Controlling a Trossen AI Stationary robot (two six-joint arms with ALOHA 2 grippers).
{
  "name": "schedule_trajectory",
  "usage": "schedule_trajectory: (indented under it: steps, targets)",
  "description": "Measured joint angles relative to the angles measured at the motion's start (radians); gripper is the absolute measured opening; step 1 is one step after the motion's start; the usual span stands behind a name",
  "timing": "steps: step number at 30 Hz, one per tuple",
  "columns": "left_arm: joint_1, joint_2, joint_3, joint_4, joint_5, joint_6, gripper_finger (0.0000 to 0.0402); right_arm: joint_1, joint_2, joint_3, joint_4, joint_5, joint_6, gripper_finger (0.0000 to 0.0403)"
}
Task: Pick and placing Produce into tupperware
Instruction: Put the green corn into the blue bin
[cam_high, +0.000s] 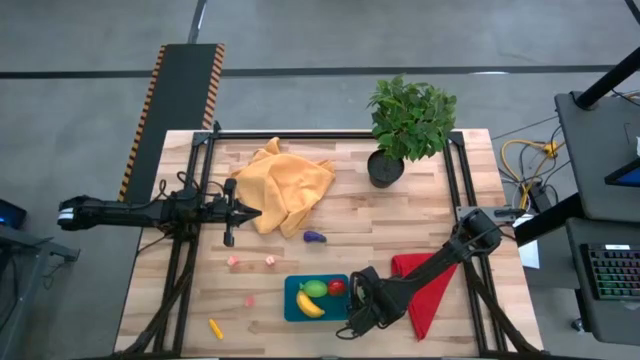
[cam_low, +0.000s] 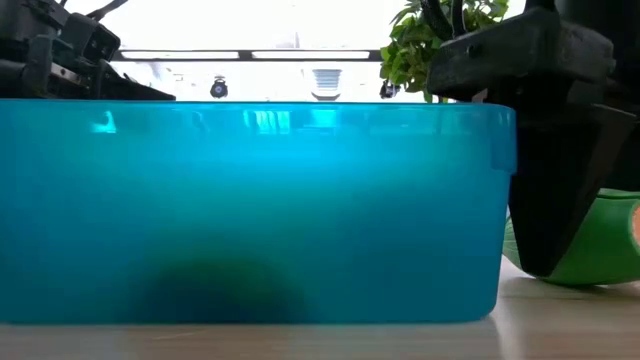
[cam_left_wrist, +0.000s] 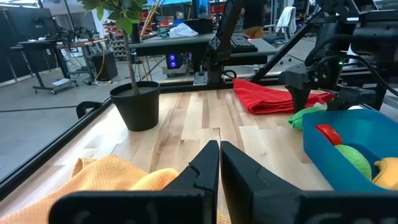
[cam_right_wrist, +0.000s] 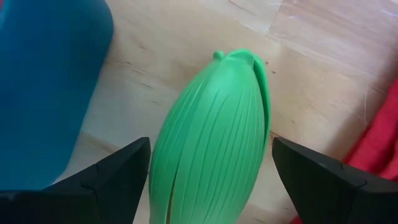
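My right gripper (cam_right_wrist: 208, 180) has its fingers apart around the green piece (cam_right_wrist: 211, 143) beside the tupperware (cam_high: 300, 305); closing off-centre could squirt it away. Left gripper (cam_left_wrist: 219, 168), fingers together, waits over the worktop's left edge.

The shallow teal-blue rectangular plastic container (cam_high: 292, 308) sits near the tabletop's front edge, holding a yellow toy banana (cam_high: 310, 305), green piece (cam_high: 315, 288) and red tomato (cam_high: 336, 287); a ribbed green pod (cam_right_wrist: 211, 143) lies just beside it.

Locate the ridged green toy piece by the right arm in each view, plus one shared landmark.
High view: hidden under the right gripper, beside the tupperware's right end.
Low view: green piece at right edge, behind a dark finger.
Left wrist view: green piece between red cloth and tupperware.
Right wrist view: fills centre, between open jaws.
Shared landmark: the teal tupperware, in all four.
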Motion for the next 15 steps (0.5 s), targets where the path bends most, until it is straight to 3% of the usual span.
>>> schedule_trajectory:
  steps: [5,15]
  targets:
    - [0.000,0.000,0.000,0.000,0.000,0.000,0.0000,0.000,0.000,0.000,0.003,0.000,0.000,0.0311]
    - [0.000,0.000,0.000,0.000,0.000,0.000,0.0000,0.000,0.000,0.000,0.010,0.001,-0.010,0.0230]
